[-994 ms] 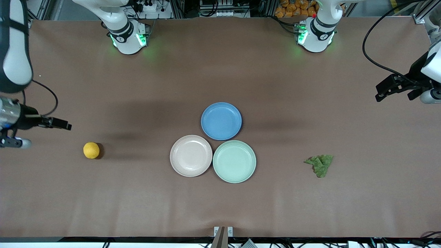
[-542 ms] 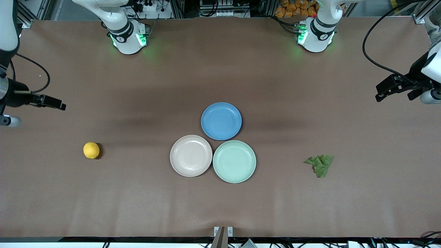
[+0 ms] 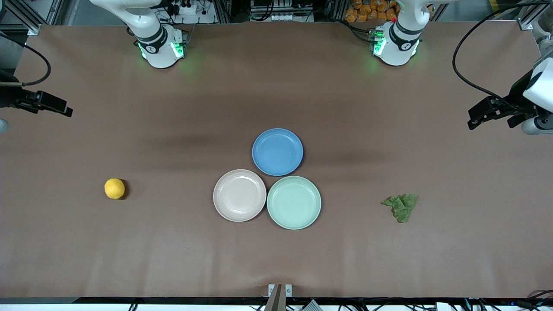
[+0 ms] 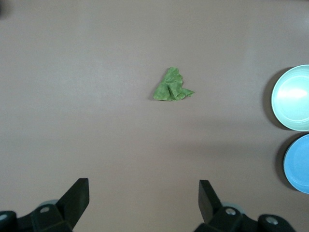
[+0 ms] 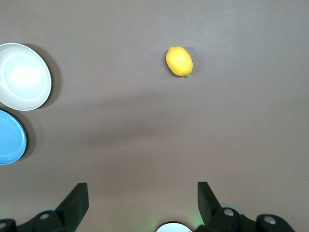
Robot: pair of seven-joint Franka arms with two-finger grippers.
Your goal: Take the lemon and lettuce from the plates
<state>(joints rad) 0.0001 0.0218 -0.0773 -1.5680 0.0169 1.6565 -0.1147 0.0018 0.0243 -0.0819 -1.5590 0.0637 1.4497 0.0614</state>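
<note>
One small yellow-orange dimpled lemon (image 3: 114, 188) lies bare on the brown table (image 3: 276, 259) toward the right arm's end, well apart from the plates. One dark green wrinkled lettuce leaf (image 3: 401, 207) lies on the table toward the left arm's end, likewise off any plate. Between them sit three round shallow plates, clustered rim to rim: a beige-pink plate (image 3: 239, 195), a pale mint green plate (image 3: 293, 202) beside it, and a blue plate (image 3: 277, 151) at their 12 o'clock, farther from the front camera. All three are empty.

The right gripper (image 3: 65, 111) hangs over the table's edge at the right arm's end, its black fingers spread wide in the right wrist view (image 5: 140, 203) and holding nothing; in the front view the lemon sits at about its 5 o'clock. The left gripper (image 3: 474, 121) hovers over the table's edge at the left arm's end, fingers likewise spread and empty in the left wrist view (image 4: 143, 200); in the front view the lettuce lies at roughly its 7 o'clock, well apart.
</note>
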